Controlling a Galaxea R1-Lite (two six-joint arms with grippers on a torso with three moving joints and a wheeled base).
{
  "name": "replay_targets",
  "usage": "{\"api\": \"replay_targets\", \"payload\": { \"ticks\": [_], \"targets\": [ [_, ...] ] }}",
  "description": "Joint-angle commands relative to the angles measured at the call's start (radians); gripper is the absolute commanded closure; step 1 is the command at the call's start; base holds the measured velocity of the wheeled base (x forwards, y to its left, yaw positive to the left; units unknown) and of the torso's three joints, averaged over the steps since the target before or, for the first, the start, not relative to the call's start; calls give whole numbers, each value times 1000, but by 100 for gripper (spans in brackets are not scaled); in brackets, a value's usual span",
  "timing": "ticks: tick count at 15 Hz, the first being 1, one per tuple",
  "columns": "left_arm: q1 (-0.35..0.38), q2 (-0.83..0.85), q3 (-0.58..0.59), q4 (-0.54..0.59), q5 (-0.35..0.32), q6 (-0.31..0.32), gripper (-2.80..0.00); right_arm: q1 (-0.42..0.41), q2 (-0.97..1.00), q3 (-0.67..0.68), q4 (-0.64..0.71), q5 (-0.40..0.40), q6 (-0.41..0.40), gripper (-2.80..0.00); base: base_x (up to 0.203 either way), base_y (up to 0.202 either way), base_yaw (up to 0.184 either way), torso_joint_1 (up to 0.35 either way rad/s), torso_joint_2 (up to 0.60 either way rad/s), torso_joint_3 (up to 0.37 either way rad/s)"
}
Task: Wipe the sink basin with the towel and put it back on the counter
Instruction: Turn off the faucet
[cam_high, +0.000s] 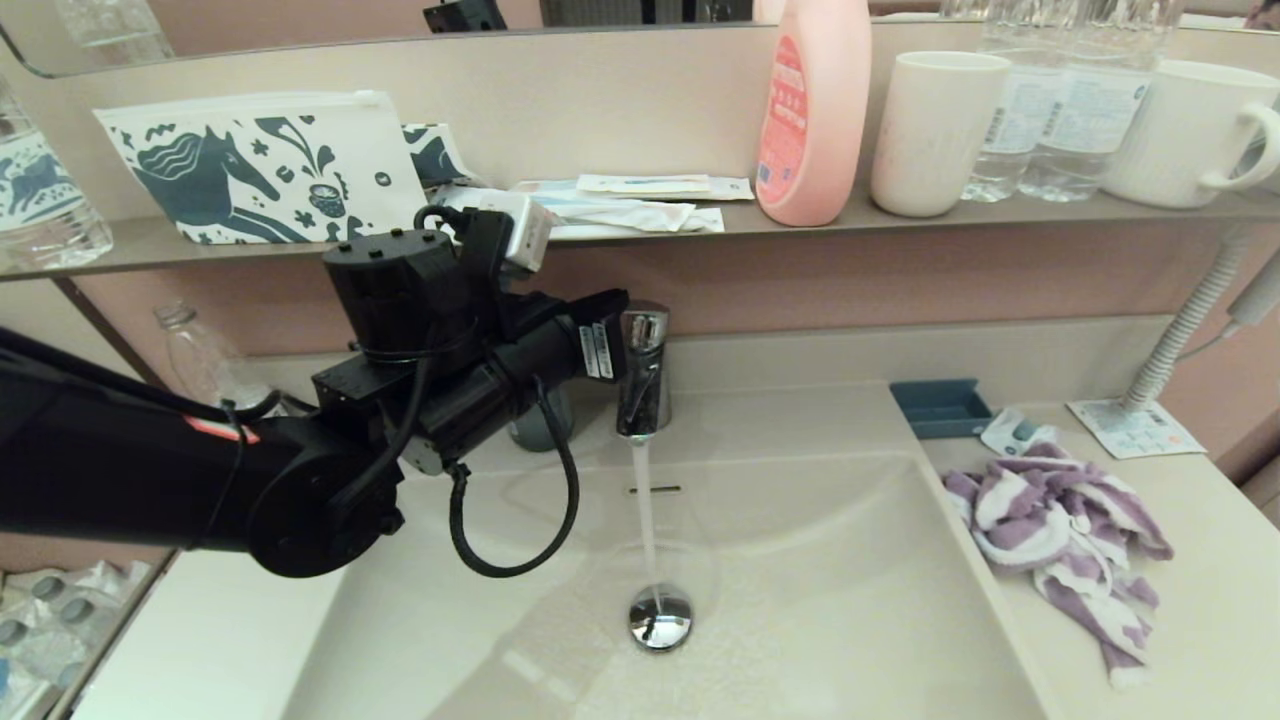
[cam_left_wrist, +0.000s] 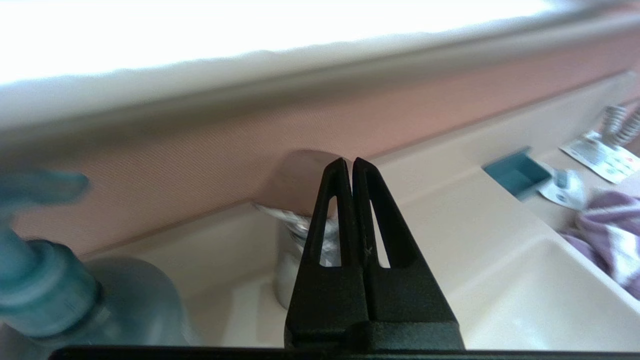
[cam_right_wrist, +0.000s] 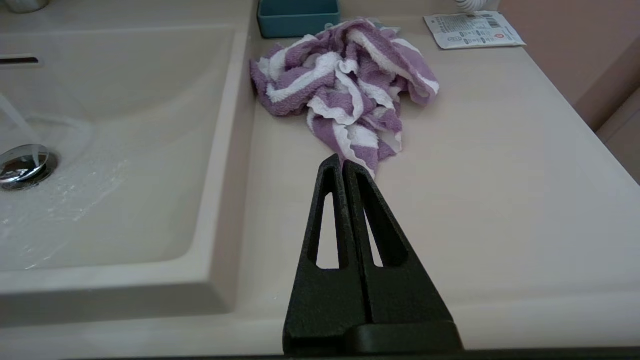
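One towel (cam_high: 1060, 525), crumpled, right of frame on counter (cam_high: 1200, 600); one basin (cam_high: 800, 560); two grippers, left gripper (cam_left_wrist: 348, 162) and right gripper (cam_right_wrist: 342, 162), both closed, empty.

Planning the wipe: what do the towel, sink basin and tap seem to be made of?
The towel: soft terry cloth by its looped, fuzzy pile, purple and white stripes, crumpled on the counter. The sink basin: smooth cream-beige, glossy, probably ceramic or a cast solid surface; which one is unclear. The tap: polished chrome-look metal with mirror-like reflections, as on the drain plug.
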Motion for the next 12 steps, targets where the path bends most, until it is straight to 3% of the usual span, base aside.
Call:
{"api": "replay_targets", "payload": {
  "ticks": [1, 12],
  "targets": [
    [10, 26, -11, -3, 1, 4, 0, 0, 0, 0, 0, 0, 0, 0, 0, 0, 0, 0, 0, 0],
    [-11, -72, 109, -12, 24, 6, 0, 0, 0, 0, 0, 0, 0, 0, 0, 0, 0, 0, 0, 0]
  ]
}}
